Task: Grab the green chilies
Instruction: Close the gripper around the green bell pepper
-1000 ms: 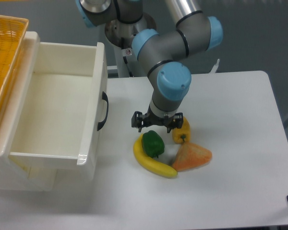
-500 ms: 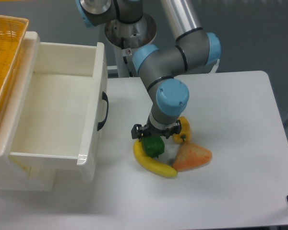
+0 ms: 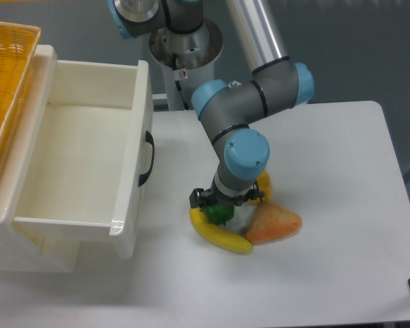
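Directly beneath the claw (image 3: 221, 207), the green chilies (image 3: 219, 213) are sitting on the white bench (image 3: 328, 178), with only the lower part of the dark-green toy showing under the wrist. The claw is reaching down over it, its dark fingers flanking the top of the toy; they are wide open about it and not yet gripping it. The toy is apparently resting on the bench and not raised.

Just below and to the left of the claw, the yellow banana (image 3: 219, 234) is curving around the green toy and seems to be touching it. To the right of the claw and a little lower, an orange wedge-shaped piece (image 3: 275, 224) is lying close by, and behind the claw on the right a yellow-orange pepper (image 3: 264, 184) is peeking out, mostly hidden by the arm. Well off to the left, a white open drawer (image 3: 82, 164) is standing with its black handle facing the claw.

By my judgement the descent is still under way; what is remaining after it is a firm closing on the toy and the lift clear of its neighbours.
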`<move>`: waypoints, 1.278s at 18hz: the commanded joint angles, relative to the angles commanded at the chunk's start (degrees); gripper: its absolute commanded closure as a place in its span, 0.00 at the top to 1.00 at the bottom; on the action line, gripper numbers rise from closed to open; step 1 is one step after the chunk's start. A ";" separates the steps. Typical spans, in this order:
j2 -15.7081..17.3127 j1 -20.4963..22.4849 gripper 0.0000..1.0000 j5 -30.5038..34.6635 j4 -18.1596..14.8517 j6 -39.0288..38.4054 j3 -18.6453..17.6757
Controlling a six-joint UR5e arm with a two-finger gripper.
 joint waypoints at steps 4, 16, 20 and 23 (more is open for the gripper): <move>-0.09 0.00 1.00 0.00 0.09 0.00 -0.44; 0.09 0.00 1.00 1.58 0.09 -0.17 -2.46; -0.09 0.00 1.00 1.67 0.09 -0.18 -2.64; -0.17 -0.09 1.00 1.67 0.09 -0.18 -2.64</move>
